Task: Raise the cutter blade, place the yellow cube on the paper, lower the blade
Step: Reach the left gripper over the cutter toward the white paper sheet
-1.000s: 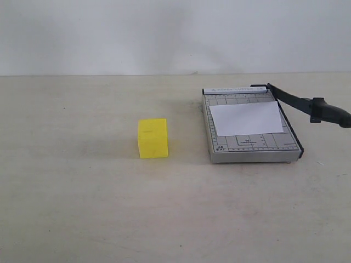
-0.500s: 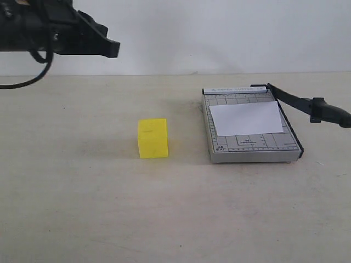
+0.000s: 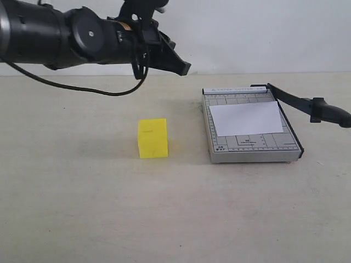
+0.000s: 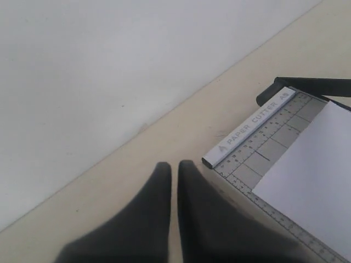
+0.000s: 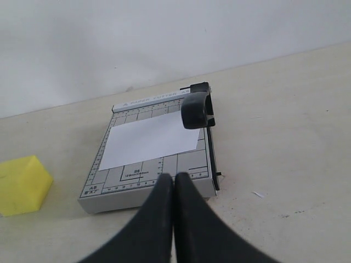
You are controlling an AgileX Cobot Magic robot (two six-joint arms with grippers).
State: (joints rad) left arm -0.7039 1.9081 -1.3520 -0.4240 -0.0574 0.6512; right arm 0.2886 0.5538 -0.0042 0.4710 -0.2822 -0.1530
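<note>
With left end effector [image 3: 184, 68] and right end effector [image 5: 174, 178] closed and empty, the stiff hinged cutter blade [image 3: 290, 98], frame right, probably lifts easiest by its thick handle [image 3: 332, 114].

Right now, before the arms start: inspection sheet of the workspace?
Surface: beige table, faint marks only.
Job's things: yellow cube on the table, left of the cutter base, apart from it; paper flat on the base; cutter blade angled out past the base's right edge.
Clutter: nothing seen.
Grippers: left gripper shut, empty, in the air, clear of the cube; right gripper shut, empty, facing the cutter.
Cables: black cable loops below the left arm.
Surroundings: plain white wall.
</note>
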